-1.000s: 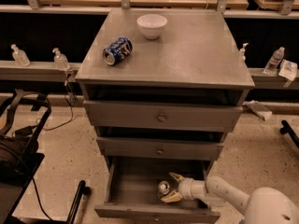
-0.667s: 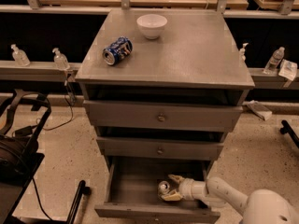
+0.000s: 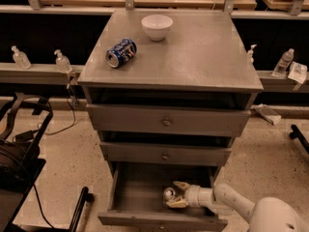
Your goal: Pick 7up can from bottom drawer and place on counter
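Observation:
The 7up can (image 3: pixel 168 194) lies in the open bottom drawer (image 3: pixel 140 190), its silver top showing, right of the drawer's middle. My gripper (image 3: pixel 173 195) reaches into the drawer from the right on a white arm (image 3: pixel 227 202). Its pale fingers (image 3: pixel 181 184) stand open, one on the far side and one on the near side of the can, which sits between them. The counter (image 3: pixel 193 57) is the grey cabinet top above.
A blue-and-white can (image 3: pixel 121 52) lies on its side at the counter's left, and a white bowl (image 3: pixel 157 26) stands at its back. The two upper drawers (image 3: pixel 166 122) are shut. Black equipment and cables (image 3: pixel 19 153) sit on the floor at left. Bottles (image 3: pixel 283 62) stand on the side ledges.
The gripper has narrowed slightly around the can. The can and the drawer have not moved.

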Controlling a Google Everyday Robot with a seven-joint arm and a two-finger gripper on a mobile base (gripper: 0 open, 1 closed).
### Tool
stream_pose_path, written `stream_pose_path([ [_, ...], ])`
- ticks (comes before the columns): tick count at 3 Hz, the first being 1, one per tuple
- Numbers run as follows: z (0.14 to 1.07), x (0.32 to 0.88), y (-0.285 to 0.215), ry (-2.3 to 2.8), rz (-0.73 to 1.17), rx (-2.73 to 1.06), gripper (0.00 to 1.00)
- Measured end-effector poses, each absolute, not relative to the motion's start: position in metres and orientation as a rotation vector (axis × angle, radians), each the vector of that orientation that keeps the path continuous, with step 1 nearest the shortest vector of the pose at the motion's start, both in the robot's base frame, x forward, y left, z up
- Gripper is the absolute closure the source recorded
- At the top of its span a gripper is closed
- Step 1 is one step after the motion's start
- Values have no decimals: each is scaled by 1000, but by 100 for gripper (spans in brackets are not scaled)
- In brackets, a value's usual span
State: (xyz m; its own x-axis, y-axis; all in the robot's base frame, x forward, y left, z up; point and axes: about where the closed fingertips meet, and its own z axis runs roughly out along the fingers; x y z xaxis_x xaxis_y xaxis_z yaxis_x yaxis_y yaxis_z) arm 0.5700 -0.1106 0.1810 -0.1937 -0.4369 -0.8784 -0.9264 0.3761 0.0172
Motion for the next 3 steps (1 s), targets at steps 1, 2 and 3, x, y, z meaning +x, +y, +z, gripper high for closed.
stream_pose_path([
  [1, 181, 570, -109, 1789, 741, -1191, 29],
  [2, 181, 570, -108, 1777, 751, -1195, 22],
  [3, 183, 570, -108, 1749, 762, -1199, 24],
])
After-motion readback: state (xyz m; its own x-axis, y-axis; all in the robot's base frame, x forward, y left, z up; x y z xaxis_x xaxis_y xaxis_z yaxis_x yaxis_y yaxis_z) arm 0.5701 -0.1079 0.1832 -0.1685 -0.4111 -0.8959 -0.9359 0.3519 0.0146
